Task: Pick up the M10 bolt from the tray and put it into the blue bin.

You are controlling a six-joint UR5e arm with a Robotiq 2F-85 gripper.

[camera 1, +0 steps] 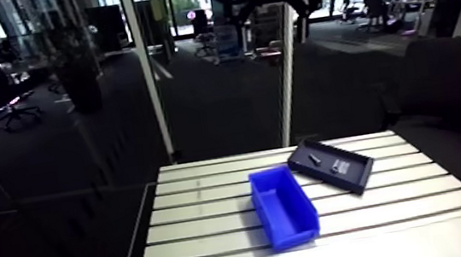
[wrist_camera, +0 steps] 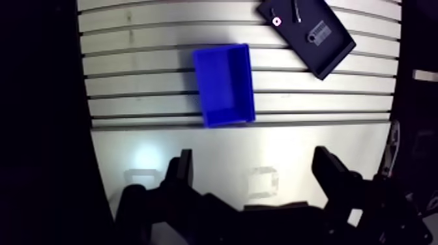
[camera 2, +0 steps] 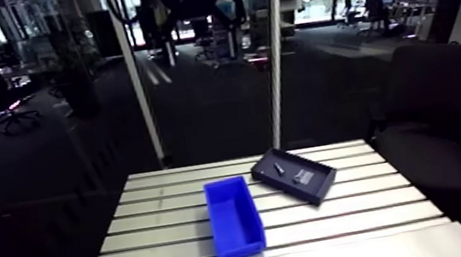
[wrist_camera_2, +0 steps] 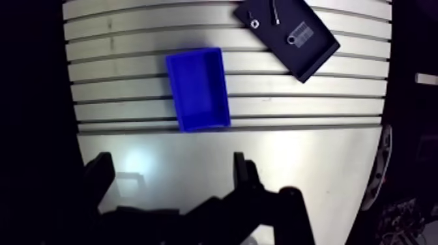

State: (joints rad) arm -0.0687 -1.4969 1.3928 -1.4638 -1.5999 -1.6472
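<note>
Notably, the gripper (wrist_camera: 254, 163) was found spread and empty, the bolt (wrist_camera_2: 274, 12) in the tray (wrist_camera_2: 307, 56) by the bench's (wrist_camera: 293, 140) far edge.

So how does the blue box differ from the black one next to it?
The blue bin is deep-walled and looks empty; the black tray is shallow and holds a few small parts. The bin sits square to the slotted table, the tray skewed. Both are rectangular and open-topped.

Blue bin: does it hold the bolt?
No; in the wrist view the blue bin is empty, and the bolt lies in the black tray.
</note>
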